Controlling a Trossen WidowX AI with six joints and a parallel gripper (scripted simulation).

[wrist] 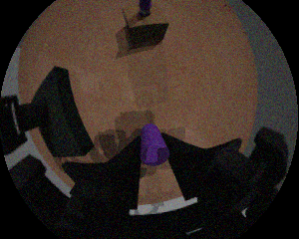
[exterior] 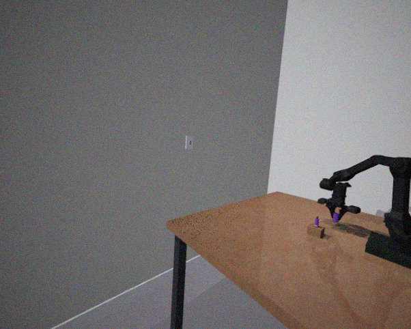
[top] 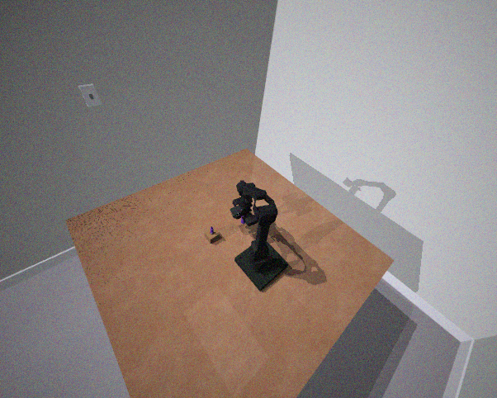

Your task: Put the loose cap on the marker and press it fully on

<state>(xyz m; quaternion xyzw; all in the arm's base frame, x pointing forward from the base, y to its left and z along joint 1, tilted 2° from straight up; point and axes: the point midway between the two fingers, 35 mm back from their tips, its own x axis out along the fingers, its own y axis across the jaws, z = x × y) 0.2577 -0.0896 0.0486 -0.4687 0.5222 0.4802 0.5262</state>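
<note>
My gripper (exterior: 335,215) (wrist: 150,136) is shut on the purple cap (top: 242,220) (exterior: 335,218) (wrist: 153,149) and holds it a little above the table, roughly upright. In the wrist view the cap sits between the two dark fingertips. The marker (top: 211,230) (exterior: 316,222) (wrist: 145,7) stands upright in the small brown holder block (top: 215,239) (exterior: 315,231) (wrist: 147,36), its purple tip bare. The block is apart from the cap, to its left in the top and exterior views and at the top of the wrist view, where the marker's upper part is cut off.
The arm's dark base plate (top: 261,273) (exterior: 384,248) stands on the brown wooden table (top: 166,298) (exterior: 246,246), to the right of the holder block in the exterior view. Arm shadows fall across the table. Grey and white walls stand behind it.
</note>
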